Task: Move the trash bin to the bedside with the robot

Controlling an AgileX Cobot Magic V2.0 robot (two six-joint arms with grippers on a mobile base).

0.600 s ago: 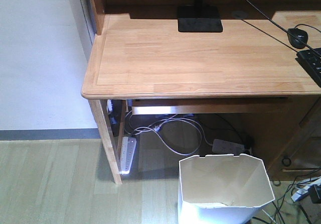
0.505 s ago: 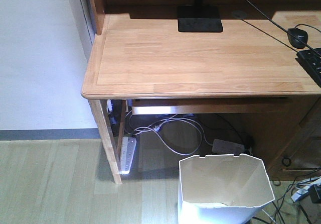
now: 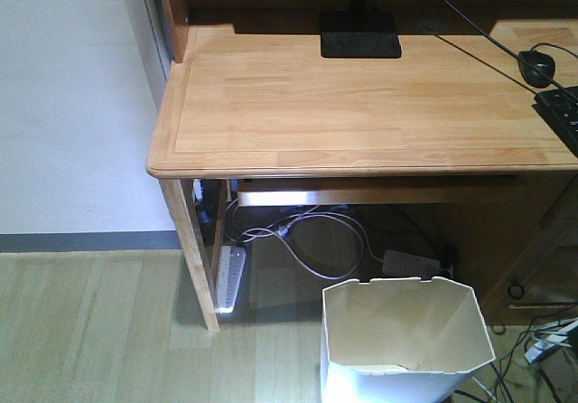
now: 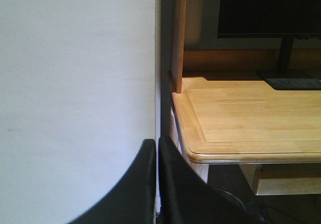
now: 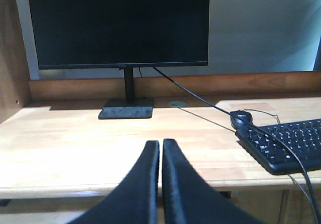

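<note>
The white trash bin (image 3: 397, 326) stands on the wooden floor at the bottom right of the front view, just in front of the desk's underside. Its notched rim is open and the cream inside shows nothing in it. Neither arm shows in the front view. In the left wrist view my left gripper (image 4: 157, 142) is shut with nothing between its fingers, facing the white wall beside the desk corner. My right gripper (image 5: 161, 142) is likewise shut on nothing, level with the desk's front edge. The bedside is out of view.
A light wooden desk (image 3: 361, 105) fills the upper front view, carrying a monitor (image 5: 118, 23), a mouse (image 5: 242, 118) and a keyboard (image 5: 291, 143). Under it lie a white power strip (image 3: 230, 276) and loose cables (image 3: 542, 349). A white wall (image 3: 63, 105) stands on the left.
A small black object at the right edge, near the floor cables, no longer shows in the front view. The bin and desk have not moved.
</note>
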